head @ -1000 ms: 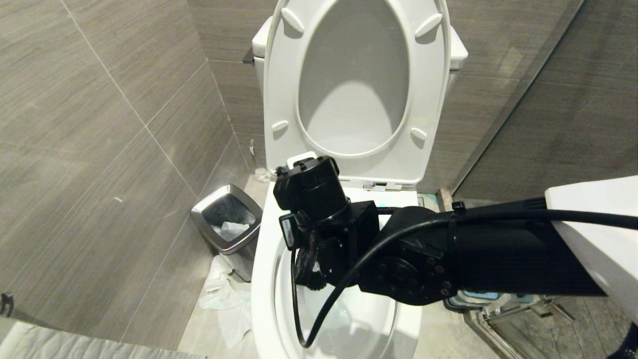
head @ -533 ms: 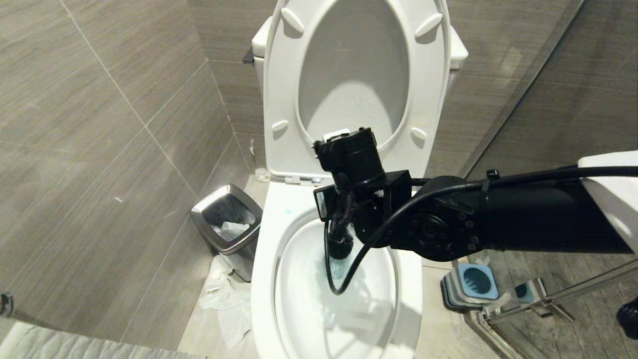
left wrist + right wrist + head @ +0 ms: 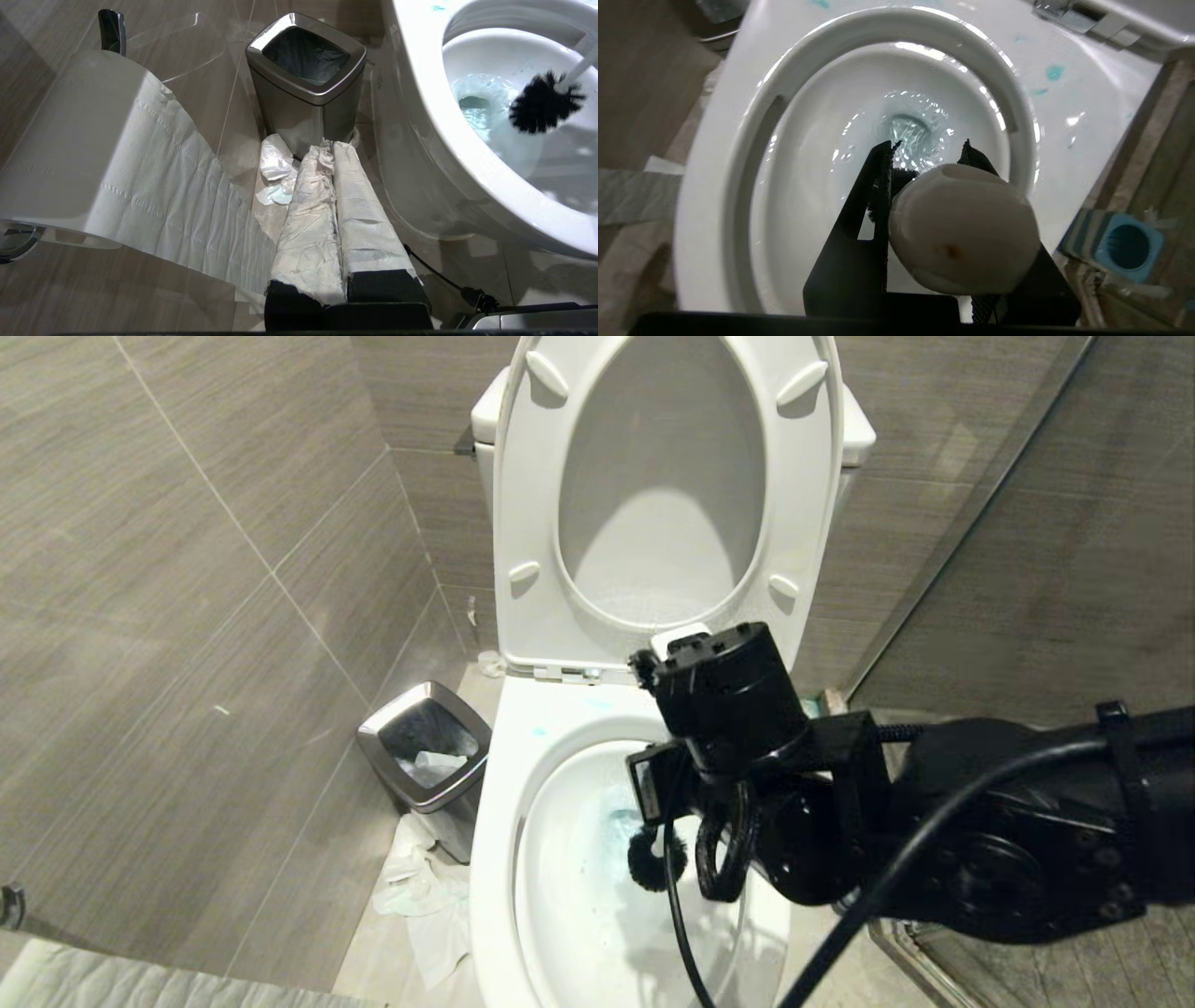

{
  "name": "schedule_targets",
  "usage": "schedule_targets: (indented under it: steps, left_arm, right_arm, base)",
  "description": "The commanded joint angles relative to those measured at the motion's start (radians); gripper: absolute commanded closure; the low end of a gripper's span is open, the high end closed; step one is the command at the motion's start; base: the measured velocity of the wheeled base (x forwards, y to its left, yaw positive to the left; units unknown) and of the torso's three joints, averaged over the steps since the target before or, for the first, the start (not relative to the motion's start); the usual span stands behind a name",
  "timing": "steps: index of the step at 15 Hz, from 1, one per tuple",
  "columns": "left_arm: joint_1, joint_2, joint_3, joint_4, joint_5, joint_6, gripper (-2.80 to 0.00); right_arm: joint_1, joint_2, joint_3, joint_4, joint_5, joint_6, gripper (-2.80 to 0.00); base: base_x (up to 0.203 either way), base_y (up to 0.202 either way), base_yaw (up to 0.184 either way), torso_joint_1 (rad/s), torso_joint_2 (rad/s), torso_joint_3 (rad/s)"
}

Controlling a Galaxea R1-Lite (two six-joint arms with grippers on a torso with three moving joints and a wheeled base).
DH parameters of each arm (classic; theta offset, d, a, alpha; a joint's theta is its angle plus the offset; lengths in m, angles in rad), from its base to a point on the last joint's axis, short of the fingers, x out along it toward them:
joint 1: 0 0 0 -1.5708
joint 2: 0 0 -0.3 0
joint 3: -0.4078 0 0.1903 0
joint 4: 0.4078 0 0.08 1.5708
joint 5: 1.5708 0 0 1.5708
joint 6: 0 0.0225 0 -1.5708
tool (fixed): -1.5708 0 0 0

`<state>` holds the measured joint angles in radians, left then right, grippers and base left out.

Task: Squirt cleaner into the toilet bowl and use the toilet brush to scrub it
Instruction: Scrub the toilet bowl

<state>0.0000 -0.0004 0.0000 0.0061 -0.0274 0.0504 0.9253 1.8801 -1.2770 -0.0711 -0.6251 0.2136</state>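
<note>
The white toilet bowl stands open below me, seat and lid tipped up. My right gripper hangs over the bowl, shut on the toilet brush, whose rounded white handle end fills the space between the fingers. The black bristle head hangs inside the basin just above the water. Cleaner shows as blue-tinted water and turquoise spots on the rim. My left gripper is parked low beside the bowl, shut, its fingers wrapped in white paper.
A chrome-rimmed bin stands on the floor left of the toilet, with crumpled paper beside it. A toilet paper roll hangs close to my left gripper. The blue-and-grey brush holder sits on the floor right of the bowl.
My right arm has swung from the bowl's left side to its back, then to its right side. The brush head has followed across the basin. The arm now hides the holder in the head view.
</note>
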Motion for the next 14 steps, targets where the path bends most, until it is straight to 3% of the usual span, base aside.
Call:
schedule_targets:
  steps: [1, 5, 9, 14]
  left_arm:
    - [0.0, 0.0, 0.002, 0.0, 0.0, 0.0, 0.0]
    - [0.0, 0.0, 0.002, 0.0, 0.0, 0.0, 0.0]
    - [0.0, 0.0, 0.002, 0.0, 0.0, 0.0, 0.0]
    - [0.0, 0.0, 0.002, 0.0, 0.0, 0.0, 0.0]
  right_arm:
    - [0.051, -0.04, 0.037, -0.001, -0.006, 0.035, 0.0]
    - [0.141, -0.013, 0.029, -0.004, -0.006, 0.089, 0.0]
    - [0.149, 0.108, -0.113, -0.004, -0.012, 0.093, 0.0]
    - [0.085, 0.262, -0.36, 0.005, -0.039, -0.008, 0.0]
  base:
    - [0.0, 0.0, 0.0, 0.0, 0.0, 0.0]
    - [0.0, 0.0, 0.0, 0.0, 0.0, 0.0]
    - [0.0, 0.0, 0.0, 0.0, 0.0, 0.0]
    - [0.0, 0.0, 0.0, 0.0, 0.0, 0.0]
